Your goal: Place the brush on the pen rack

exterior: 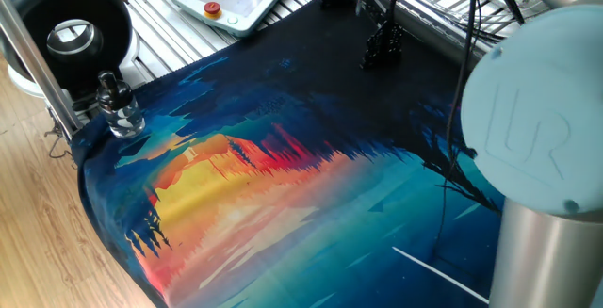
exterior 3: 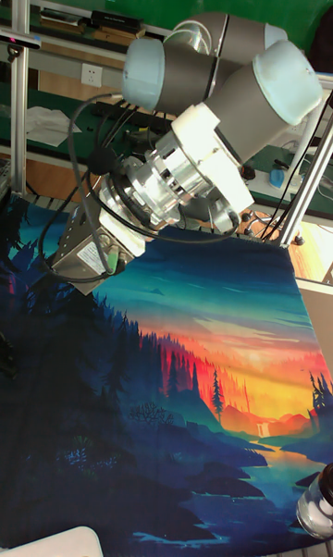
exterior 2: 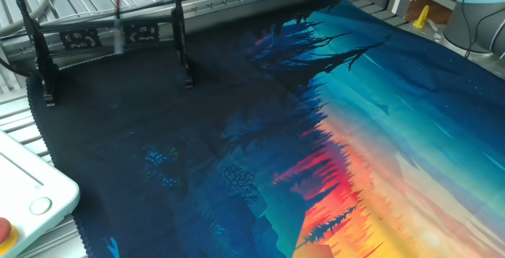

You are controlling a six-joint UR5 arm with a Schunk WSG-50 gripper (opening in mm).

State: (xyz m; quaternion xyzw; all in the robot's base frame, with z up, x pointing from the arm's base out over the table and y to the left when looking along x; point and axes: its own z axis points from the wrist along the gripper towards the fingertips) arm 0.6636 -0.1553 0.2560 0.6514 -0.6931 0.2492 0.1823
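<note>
- One fixed view: spotted the pen rack standing at the far dark end of the painted mat. Sat well apart from the glass bottle at the near-left corner and from the white rod beside the arm base. Found the brush as a thin upright stick between the rack's posts, but no fingers here.
- Other fixed view: caught the brush as a blurred thin upright streak, reddish on top and pale lower down. Hung in the air in front of the metal rail, above the mat's dark end. Looked carried, but judged so only. Could pick out the rack here.
- Tall fixed view: saw the gripper body pointing down-left over the mat's dark side. Could not see the fingers past the dark edge, so could not tell whether wide, narrow or clamped.
- Step in hand, judged: carrying the brush over to the rack. To do it well, needed to turn the brush level, line it across the notches and lower it slowly until seated near mid-length, then release. Otherwise risked a roll-off or a knocked-over stand.
</note>
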